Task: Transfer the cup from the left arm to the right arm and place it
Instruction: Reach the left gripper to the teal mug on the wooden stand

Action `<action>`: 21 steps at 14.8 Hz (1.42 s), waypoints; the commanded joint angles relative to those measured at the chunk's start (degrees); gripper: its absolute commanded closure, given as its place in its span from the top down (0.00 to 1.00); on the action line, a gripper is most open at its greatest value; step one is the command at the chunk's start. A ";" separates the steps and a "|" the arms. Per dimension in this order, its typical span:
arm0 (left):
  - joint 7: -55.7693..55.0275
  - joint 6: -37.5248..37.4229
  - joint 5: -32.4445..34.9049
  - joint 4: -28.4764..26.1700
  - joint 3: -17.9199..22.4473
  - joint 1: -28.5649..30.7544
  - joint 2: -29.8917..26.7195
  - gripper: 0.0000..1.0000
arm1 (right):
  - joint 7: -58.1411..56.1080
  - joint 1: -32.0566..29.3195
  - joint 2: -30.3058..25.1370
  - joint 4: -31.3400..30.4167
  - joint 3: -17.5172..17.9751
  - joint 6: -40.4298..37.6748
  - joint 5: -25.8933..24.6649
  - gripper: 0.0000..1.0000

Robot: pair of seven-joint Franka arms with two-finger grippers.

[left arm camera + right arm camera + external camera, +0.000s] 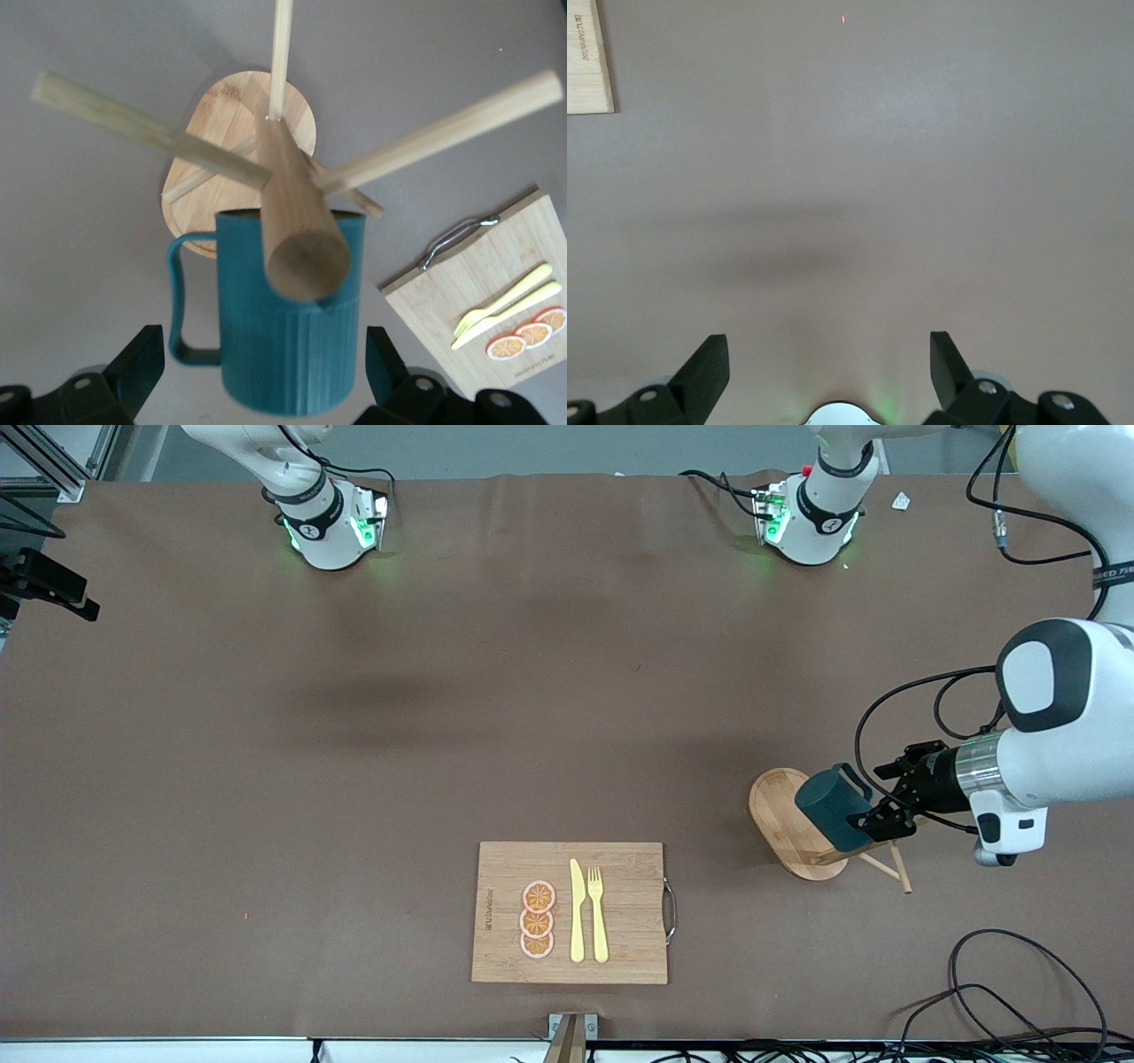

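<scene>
The cup [831, 808], a small dark teal mug with a loop handle, hangs on a peg of a wooden mug rack [781, 815] toward the left arm's end of the table. Its inside does not show. In the left wrist view the cup [288, 336] sits between my left gripper's spread fingers [133, 367], with gaps on both sides. The rack's centre post [297, 221] crosses in front of it. My left gripper [864, 806] is open around the cup. My right gripper [830, 363] is open and empty over bare table near its own base, and shows at the left edge of the front view.
A wooden cutting board [629, 957] with orange slices, a yellow knife and a fork lies near the table's front edge, and also shows in the left wrist view [443, 301]. The rack's pegs [443, 128] stick out around the cup. Black cables [1019, 992] lie near the front corner at the left arm's end.
</scene>
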 commanded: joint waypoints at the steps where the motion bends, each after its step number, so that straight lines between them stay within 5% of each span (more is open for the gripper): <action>1: -1.21 0.88 -0.99 1.93 -0.26 -0.12 2.40 1.00 | 0.21 -0.07 -1.24 -0.12 0.48 -0.38 -0.50 1.00; 10: -1.39 4.93 -3.27 1.84 -0.52 -1.17 4.87 1.00 | -0.06 -0.24 -1.23 -0.29 0.39 -1.26 -0.50 1.00; 15: -1.30 4.93 -3.28 1.93 -0.61 -1.26 4.70 0.70 | -0.06 -0.24 -1.15 -0.38 0.30 -1.09 -0.58 1.00; 21: -3.05 3.79 -3.72 1.75 -0.61 -0.64 3.73 0.67 | -0.06 -0.33 -1.23 -0.46 0.30 -1.09 -0.58 1.00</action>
